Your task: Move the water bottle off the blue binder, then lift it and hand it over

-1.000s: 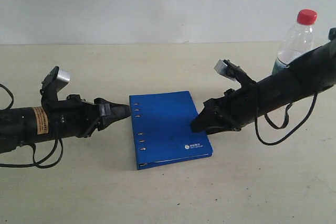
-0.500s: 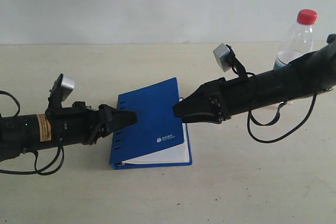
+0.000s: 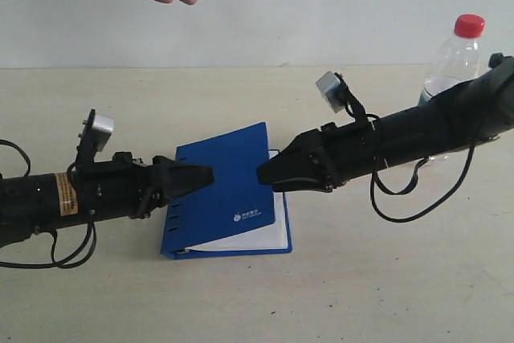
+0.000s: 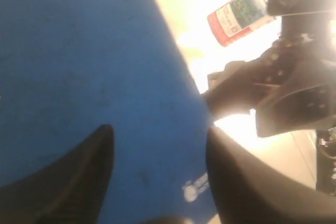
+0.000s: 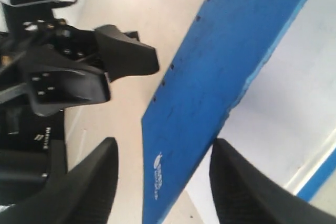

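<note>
On the desk (image 3: pixel 385 279), the water bottle (image 3: pixel 458 58) stands clear, freeing the blue binder (image 3: pixel 229 198); left pincer (image 3: pixel 205 176) and right pincer (image 3: pixel 263 174), both spread, bracket its tilted cover, seemingly to lift it.

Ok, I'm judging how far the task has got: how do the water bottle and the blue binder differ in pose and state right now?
The water bottle stands upright, while the blue binder lies with its cover tilted up and its white pages showing. No gripper is at the bottle, whereas the binder sits between the left gripper and the right gripper. Both rest on the table, apart from each other.
</note>
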`<state>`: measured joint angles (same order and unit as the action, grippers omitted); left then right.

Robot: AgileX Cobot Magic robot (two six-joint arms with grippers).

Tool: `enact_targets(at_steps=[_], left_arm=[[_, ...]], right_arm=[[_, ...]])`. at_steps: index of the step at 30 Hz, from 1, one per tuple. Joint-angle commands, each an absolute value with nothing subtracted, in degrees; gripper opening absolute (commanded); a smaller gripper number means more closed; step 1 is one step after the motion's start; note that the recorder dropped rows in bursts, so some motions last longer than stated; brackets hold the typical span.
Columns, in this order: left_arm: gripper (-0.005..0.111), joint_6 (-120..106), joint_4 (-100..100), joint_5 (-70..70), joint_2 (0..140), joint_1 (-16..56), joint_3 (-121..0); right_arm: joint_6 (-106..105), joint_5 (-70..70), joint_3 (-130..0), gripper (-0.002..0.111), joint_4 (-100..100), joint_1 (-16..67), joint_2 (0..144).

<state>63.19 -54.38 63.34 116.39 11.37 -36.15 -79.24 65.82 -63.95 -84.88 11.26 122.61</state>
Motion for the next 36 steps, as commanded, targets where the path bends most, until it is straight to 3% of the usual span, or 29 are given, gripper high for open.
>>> enact_targets(at_steps=[1, 11, 33, 36], left_arm=[[0.051, 63.39, -54.80, 66.44, 116.43, 11.88, -36.38], [0.051, 63.39, -55.29, 66.57, 116.43, 11.88, -36.38], [0.051, 63.39, -56.31, 68.12, 116.43, 11.88, -36.38], [0.051, 63.39, -56.31, 68.12, 116.43, 11.88, -36.38]], right_arm=[[-79.71, 63.00, -64.08, 0.049, -85.32, 14.05, 122.45], [-79.52, 65.49, -64.08, 0.049, -85.32, 14.71, 122.45], [-81.91, 55.33, -64.08, 0.049, -91.81, 17.91, 122.45], [-78.56, 50.79, -64.08, 0.041, -91.92, 17.91, 122.45]])
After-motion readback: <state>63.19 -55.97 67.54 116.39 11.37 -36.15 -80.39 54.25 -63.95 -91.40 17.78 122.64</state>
